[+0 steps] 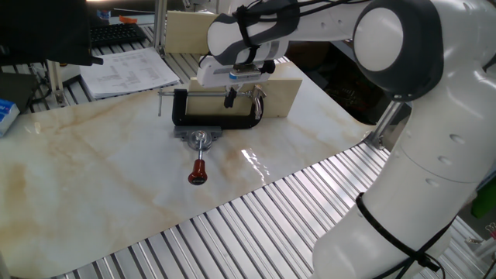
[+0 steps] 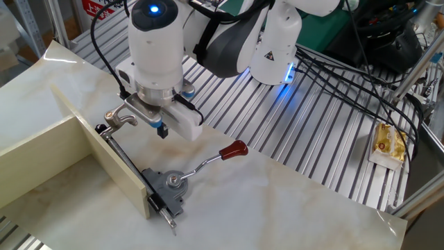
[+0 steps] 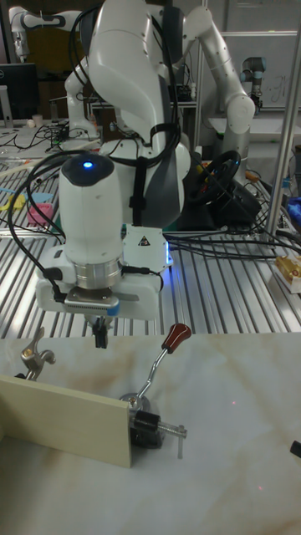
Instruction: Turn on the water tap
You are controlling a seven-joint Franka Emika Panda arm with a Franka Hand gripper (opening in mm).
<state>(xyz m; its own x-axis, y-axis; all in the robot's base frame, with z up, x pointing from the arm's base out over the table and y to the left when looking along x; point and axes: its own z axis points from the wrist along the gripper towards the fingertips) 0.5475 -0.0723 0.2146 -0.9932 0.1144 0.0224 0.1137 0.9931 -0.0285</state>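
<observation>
The water tap is a grey base with a thin lever that ends in a red knob. A black C-clamp holds it against a cream board. Its metal spout curls over the board's edge. In the other fixed view the lever points right, to the red knob. My gripper hangs well above the marble, beside the spout and clear of the lever. Its fingers are shut with nothing between them. From the tall fixed view, the gripper sits left of the knob.
The cream board stands upright across the marble tabletop. Papers and a keyboard lie at the back. Ribbed metal decking surrounds the marble, with cables and a yellow packet on it.
</observation>
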